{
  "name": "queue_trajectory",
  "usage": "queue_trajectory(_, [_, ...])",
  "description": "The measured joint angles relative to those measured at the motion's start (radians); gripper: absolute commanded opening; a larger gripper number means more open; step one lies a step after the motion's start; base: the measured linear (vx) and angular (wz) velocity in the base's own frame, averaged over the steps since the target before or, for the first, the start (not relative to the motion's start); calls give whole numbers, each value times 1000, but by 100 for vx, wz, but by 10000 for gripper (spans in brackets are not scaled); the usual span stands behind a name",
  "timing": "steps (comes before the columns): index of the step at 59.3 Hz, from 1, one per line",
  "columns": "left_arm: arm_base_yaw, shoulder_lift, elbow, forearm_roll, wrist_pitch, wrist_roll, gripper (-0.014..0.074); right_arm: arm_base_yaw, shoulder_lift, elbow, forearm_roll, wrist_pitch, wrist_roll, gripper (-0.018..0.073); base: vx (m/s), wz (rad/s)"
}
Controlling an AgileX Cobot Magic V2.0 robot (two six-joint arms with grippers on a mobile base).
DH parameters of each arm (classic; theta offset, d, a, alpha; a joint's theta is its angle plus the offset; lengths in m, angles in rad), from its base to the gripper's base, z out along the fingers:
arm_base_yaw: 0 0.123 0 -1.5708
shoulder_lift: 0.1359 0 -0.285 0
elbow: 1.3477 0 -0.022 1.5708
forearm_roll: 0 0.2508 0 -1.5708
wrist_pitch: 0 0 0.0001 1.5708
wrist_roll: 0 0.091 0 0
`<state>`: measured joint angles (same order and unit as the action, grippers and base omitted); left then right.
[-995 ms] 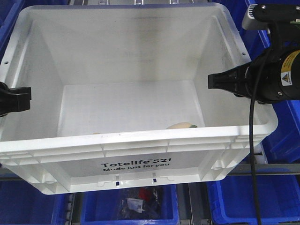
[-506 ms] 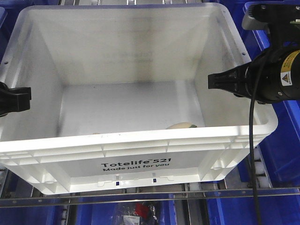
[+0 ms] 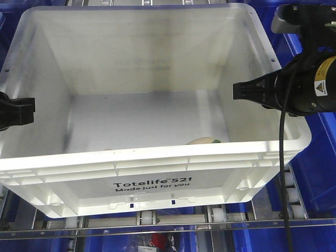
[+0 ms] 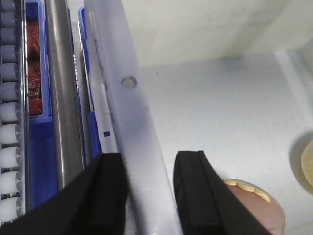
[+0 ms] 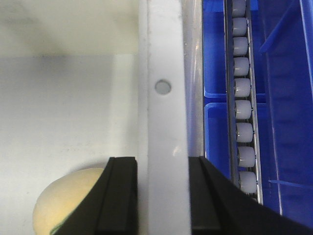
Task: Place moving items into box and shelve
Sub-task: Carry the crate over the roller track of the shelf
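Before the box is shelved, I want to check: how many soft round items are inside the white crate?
2. A pale yellow-tan soft lump lies by the large white plastic crate's right wall; a greyish-pink soft lump lies by its left wall. The near wall may hide others.

My left pincer straddles the left wall of the box, my right pincer its right wall. Both lumps lie inside on the box floor near the front wall: one lump beside my left pincer, the other lump beside my right. Roller rails and bins lie below and around.
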<state>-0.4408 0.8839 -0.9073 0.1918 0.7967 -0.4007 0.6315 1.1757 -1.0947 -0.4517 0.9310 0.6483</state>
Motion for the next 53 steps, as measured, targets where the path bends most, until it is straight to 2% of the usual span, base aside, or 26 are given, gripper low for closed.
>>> queue_trajectory(53, [0,0,1,17,-5,0,15,0,0,0,0,-16,0,99,0,0])
